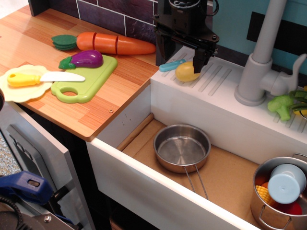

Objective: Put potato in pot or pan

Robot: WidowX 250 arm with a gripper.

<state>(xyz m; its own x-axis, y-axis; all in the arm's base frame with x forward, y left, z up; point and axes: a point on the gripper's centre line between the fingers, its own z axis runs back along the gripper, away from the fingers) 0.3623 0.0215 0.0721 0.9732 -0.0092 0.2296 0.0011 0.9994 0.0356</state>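
The potato (186, 72), a small smooth yellow oval, lies on the white ribbed ledge behind the sink. My black gripper (183, 62) hangs right over it with a finger on either side. The jaws stand wider than the potato and look open; its right finger (199, 61) is close to the potato's right end. The pan (182, 146), shallow shiny steel with a long thin wire handle (197, 181), sits empty on the brown sink floor, in front of and below the potato.
A small blue toy (171, 64) lies just left of the potato. A grey faucet (263, 62) and a green toy vegetable (283, 105) stand to the right. A taller steel pot (280, 194) holding a blue cup and corn sits at the bottom right. Carrot (115, 43), eggplant (84, 59), green board (86, 80) and yellow-handled knife (38, 78) lie on the wooden counter.
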